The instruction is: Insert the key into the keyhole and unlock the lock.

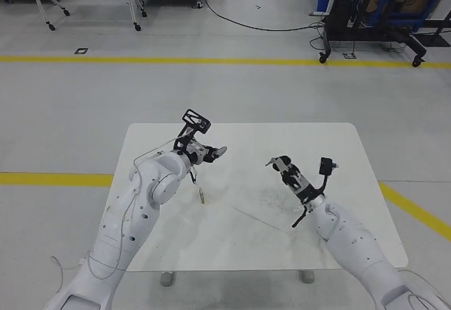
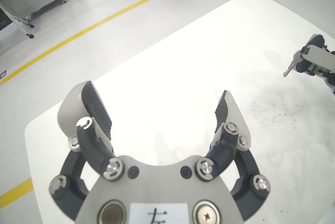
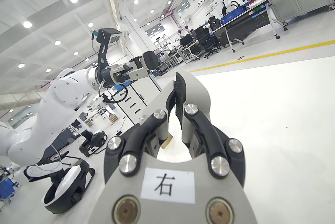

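Top view: left tool (image 1: 212,153) above the far left part of the white worktop (image 1: 342,225). Right tool (image 1: 278,163) near the middle, pinching a key (image 1: 269,163) at its tip. Small yellowish object (image 1: 202,196) lying on the worktop beside the left arm, too small to identify.

Left wrist view: left tool (image 2: 157,94) spread wide, nothing between its ribbed pads (image 2: 96,104). Farther off, right tool (image 2: 311,57) clamped on the silver key (image 2: 290,68), blade jutting out above the worktop.

Right wrist view: right tool (image 3: 179,81) with pads pressed nearly together.

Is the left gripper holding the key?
No, the left gripper is open with nothing between its fingers, and the key sticks out of the right gripper.
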You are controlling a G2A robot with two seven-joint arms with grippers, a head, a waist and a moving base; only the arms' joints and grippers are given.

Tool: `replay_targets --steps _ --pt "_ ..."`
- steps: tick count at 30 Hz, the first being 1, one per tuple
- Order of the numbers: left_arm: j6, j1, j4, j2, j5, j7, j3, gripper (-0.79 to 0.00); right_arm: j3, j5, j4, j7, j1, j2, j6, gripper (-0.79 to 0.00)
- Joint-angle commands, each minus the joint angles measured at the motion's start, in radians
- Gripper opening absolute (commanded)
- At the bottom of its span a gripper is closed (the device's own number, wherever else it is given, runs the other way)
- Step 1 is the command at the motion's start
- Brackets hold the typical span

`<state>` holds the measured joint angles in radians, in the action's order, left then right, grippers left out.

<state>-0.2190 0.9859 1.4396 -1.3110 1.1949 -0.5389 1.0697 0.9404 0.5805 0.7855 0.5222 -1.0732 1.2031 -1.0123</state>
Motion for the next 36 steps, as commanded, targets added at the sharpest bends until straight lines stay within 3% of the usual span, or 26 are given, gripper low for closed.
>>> replay_targets --steps 1,3,7,12,16,19,22,27,36 --pt "0.0 0.0 0.0 0.0 0.0 0.0 0.0 0.0 0.0 0.01 -0.001 0.004 0.0 0.0 0.0 -0.785" --pt "0.0 0.0 0.0 0.0 0.0 0.0 0.0 0.0 0.0 0.01 -0.001 0.004 0.0 0.0 0.0 -0.785" --pt "-0.003 0.029 0.03 -0.006 -0.107 0.104 0.016 0.0 -0.001 0.006 0.003 0.0 -0.003 0.001 0.0 -0.785" --pt "-0.108 0.024 -0.044 -0.012 -0.573 0.059 0.113 0.0 -0.01 -0.178 0.085 -0.046 -0.039 0.016 0.0 -0.785" --pt "-0.201 -0.007 -0.17 -0.019 -1.128 -0.172 0.161 0.0 -0.043 -0.374 0.186 -0.14 -0.057 0.02 0.0 -0.785" --pt "-0.171 -0.065 -0.286 -0.025 -1.437 -0.425 0.151 0.0 -0.071 -0.538 0.233 -0.251 -0.057 0.023 0.0 -0.785" --pt "-0.19 -0.125 -0.355 -0.03 -1.468 -0.552 0.109 0.0 -0.09 -0.685 0.249 -0.391 -0.047 0.026 0.0 -0.785" --pt "-0.234 -0.18 -0.407 -0.04 -1.418 -0.638 0.031 -0.034 -0.088 -0.889 0.252 -0.614 -0.038 0.03 0.0 -0.785" --pt "-0.26 -0.224 -0.465 -0.048 -1.414 -0.662 -0.022 -0.286 -0.033 -1.063 0.218 -0.879 -0.046 0.051 0.0 -0.785"
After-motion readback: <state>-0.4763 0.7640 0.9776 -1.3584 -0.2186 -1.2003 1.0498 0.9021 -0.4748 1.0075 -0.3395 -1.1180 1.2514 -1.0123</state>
